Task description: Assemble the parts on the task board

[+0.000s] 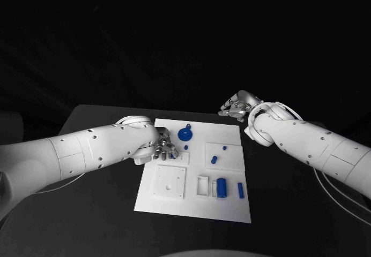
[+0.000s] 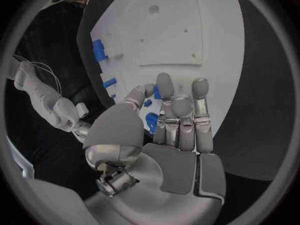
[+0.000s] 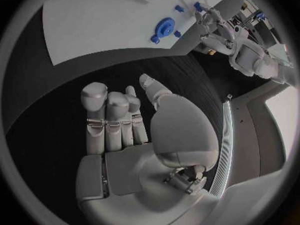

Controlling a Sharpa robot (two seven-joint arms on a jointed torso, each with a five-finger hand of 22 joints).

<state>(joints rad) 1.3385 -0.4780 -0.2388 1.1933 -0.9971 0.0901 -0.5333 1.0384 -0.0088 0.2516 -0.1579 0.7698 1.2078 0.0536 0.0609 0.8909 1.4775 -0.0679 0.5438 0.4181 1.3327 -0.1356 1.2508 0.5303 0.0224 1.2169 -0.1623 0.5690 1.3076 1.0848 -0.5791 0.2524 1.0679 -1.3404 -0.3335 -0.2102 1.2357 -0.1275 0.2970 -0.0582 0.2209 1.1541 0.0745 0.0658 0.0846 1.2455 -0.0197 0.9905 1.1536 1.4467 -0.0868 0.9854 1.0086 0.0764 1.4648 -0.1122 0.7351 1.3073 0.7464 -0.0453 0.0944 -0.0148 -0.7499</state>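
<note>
The black table (image 1: 93, 214) carries the white task board (image 1: 197, 203), a rectangular plate lying flat near the table's middle, its long sides running from the near edge toward the far edge. The board's far end lies close to the table's far edge, and dark tabletop shows on both long sides and along the near end. The table's far left corner looks rounded. The board rests directly on the surface.
</note>
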